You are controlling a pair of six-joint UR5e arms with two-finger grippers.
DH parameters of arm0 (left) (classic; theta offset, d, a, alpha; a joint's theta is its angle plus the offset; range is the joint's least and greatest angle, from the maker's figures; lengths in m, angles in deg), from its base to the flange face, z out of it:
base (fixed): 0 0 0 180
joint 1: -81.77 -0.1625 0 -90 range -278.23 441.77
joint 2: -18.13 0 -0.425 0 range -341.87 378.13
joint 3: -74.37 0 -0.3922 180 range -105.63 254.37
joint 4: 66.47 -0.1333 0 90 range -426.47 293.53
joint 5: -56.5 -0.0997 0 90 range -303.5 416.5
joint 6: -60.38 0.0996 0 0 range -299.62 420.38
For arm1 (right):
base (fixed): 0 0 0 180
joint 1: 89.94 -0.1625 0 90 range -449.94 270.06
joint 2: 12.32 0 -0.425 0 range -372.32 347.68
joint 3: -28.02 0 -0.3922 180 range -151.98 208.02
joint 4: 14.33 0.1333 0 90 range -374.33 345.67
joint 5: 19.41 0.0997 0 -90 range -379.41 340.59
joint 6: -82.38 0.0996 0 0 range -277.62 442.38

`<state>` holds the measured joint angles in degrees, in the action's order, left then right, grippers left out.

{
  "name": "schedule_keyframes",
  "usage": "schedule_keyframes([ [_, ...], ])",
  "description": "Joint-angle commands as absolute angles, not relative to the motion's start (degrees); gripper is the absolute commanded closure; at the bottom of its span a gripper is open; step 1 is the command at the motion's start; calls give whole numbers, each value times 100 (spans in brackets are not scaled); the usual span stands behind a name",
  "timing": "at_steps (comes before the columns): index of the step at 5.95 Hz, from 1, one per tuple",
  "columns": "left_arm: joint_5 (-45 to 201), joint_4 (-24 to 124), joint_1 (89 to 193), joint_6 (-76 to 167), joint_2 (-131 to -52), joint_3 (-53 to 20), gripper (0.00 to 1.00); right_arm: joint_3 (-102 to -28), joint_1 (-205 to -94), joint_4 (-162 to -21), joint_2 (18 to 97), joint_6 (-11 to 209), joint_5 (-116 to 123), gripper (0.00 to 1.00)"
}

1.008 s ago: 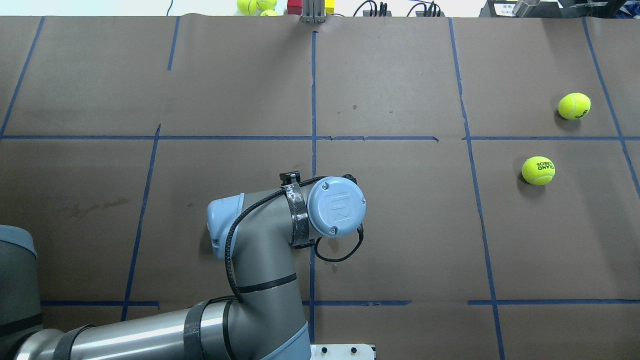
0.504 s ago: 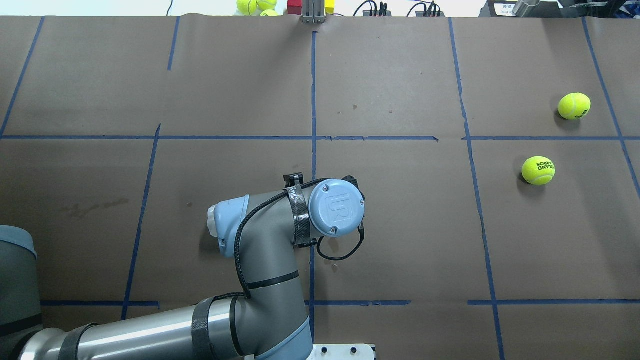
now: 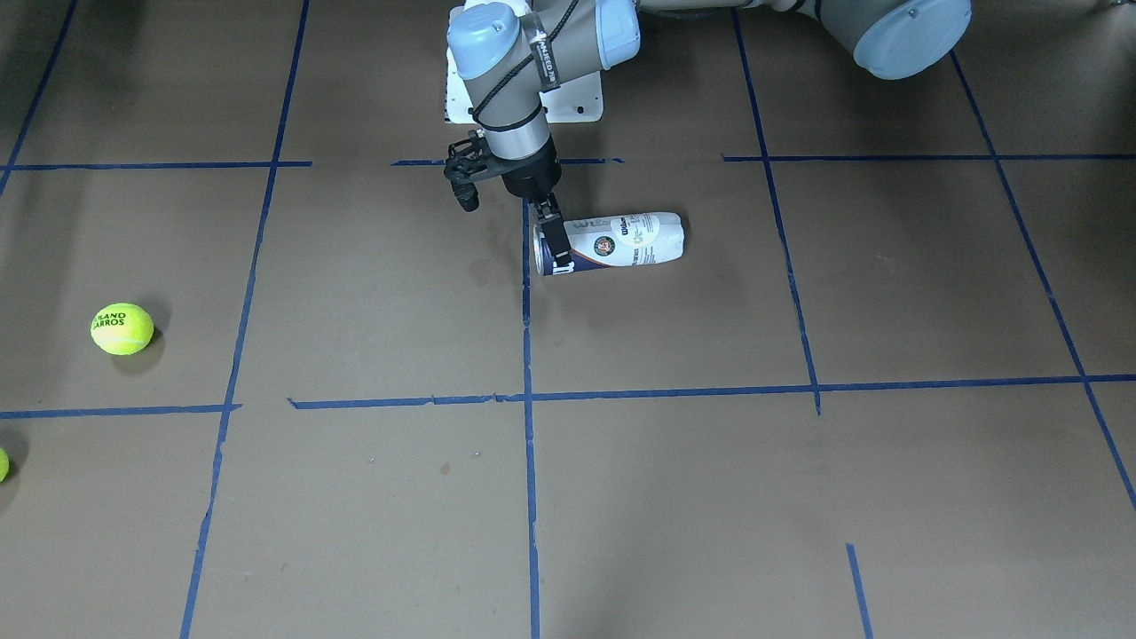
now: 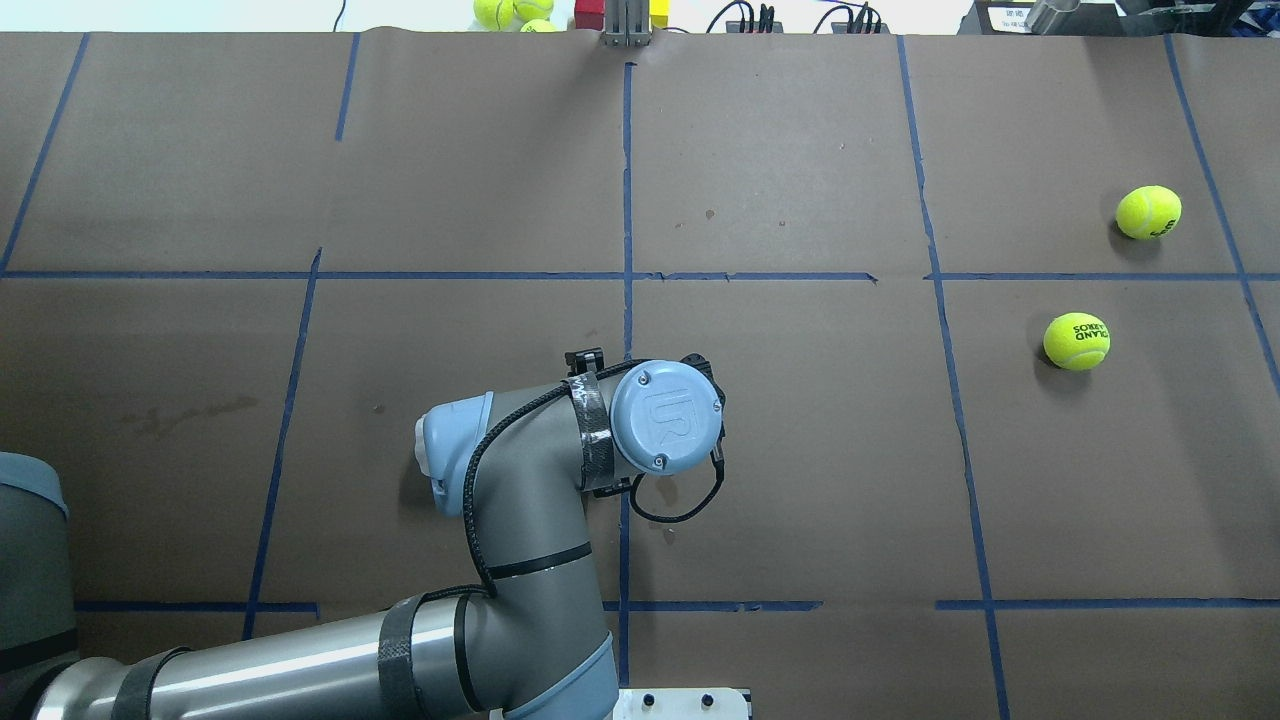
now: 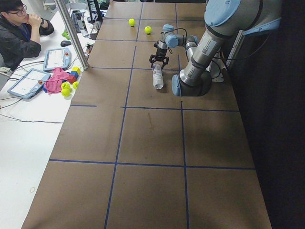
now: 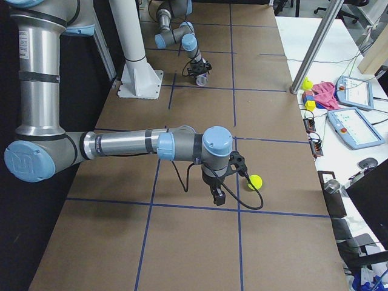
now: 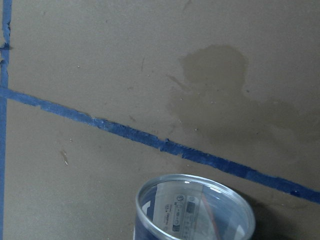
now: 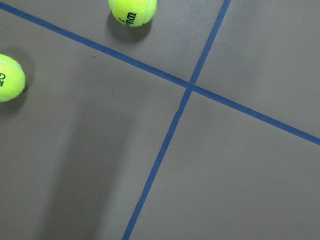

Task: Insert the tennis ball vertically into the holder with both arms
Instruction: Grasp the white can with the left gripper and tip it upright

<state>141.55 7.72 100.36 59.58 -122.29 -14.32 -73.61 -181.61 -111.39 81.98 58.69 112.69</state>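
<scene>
Holder [image 3: 626,240] lies on its side on the surface [image 3: 710,497], close to my base, with its mouth end at the centre tape line [image 3: 527,337]. Left tool [image 3: 556,251] is down at that mouth end, one finger across the rim. It's apart, not clamped there, though the left wrist view shows only the open mouth, no fingers. Right tool [image 6: 218,197] hangs well above the surface, near a tennis ball [image 6: 254,180]. It shows only in the side view, and it's apart too.

Step in hand, as I read it: stand the holder up.
- Bite the metal rim, not the thin clear wall.
- Squeeze lightly so the mouth doesn't ovalise.
- Pivot slowly about the closed end so it doesn't skid or roll.
- Check it's plumb, mouth up, before right brings a ball.
- Use left as a brace during the insert.
</scene>
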Motion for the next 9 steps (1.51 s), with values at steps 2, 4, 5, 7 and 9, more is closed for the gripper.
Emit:
schedule_keyframes([
  [2,14149,1515,10014,5959,-11829,-1370,1,-7359,-18161,-11136,8198,5865,11269,0],
  [4,14149,1544,9935,5951,-11836,-1361,3,-7359,-18161,-11136,8198,5873,11260,0],
  [5,14141,1640,9935,5959,-11836,-1352,3,-7359,-18161,-11136,8198,5865,11260,0],
  [7,14132,1650,9935,5977,-11854,-1344,11,-7359,-18161,-11136,8189,5873,11260,0],
  [9,14123,1798,9943,5968,-11845,-1378,22,-7359,-18161,-11136,8181,5873,11260,0],
])
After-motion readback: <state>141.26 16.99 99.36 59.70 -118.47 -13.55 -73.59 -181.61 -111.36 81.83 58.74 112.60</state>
